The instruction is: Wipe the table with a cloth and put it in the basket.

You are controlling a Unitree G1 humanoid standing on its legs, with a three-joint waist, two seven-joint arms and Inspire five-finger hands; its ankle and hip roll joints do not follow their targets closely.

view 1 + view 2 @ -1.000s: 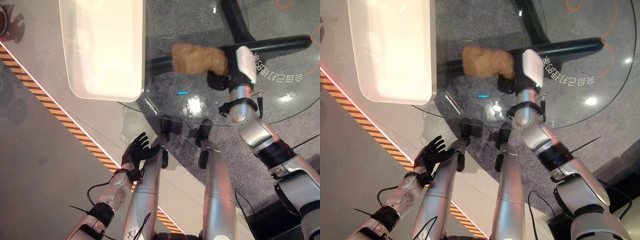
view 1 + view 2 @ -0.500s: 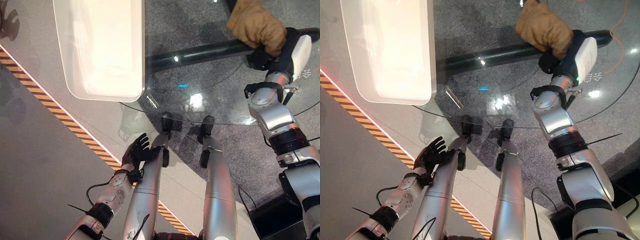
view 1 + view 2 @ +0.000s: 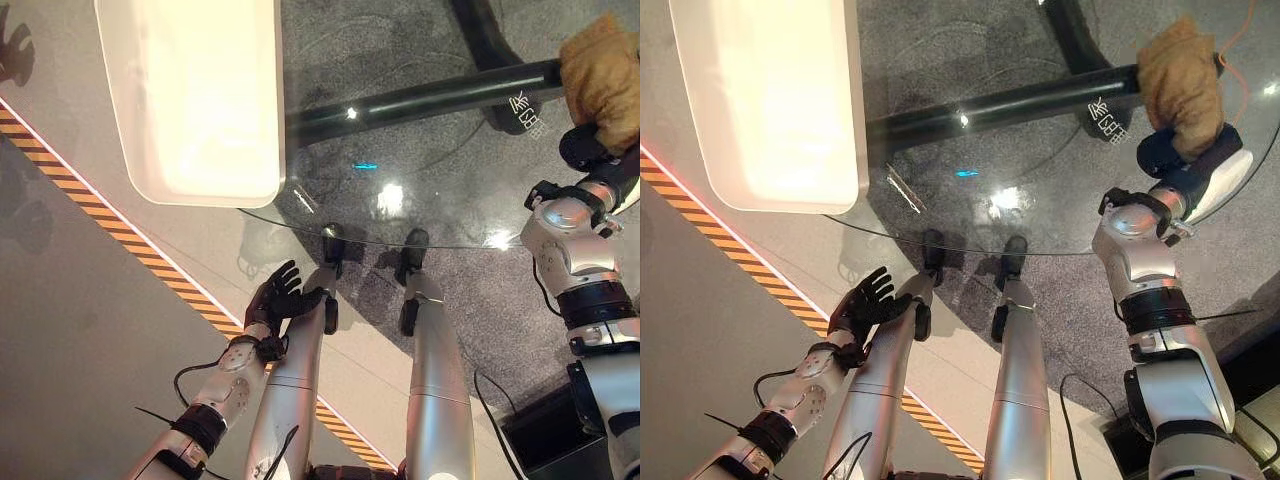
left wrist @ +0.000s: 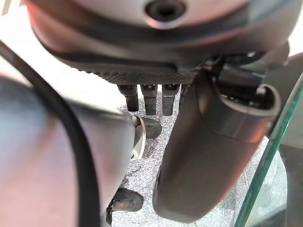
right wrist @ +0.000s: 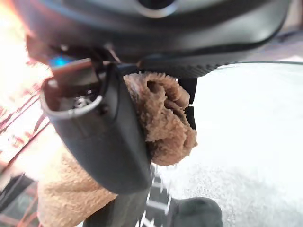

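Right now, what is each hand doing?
Left hand: open, holding nothing, below the table edge.
Right hand: shut on the fuzzy brown cloth.

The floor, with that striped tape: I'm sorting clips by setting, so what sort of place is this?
Probably an indoor robot test or demo area, not a home: black-and-orange hazard tape along the floor, a round glass table on dark legs, and a plain white basket set at its edge.
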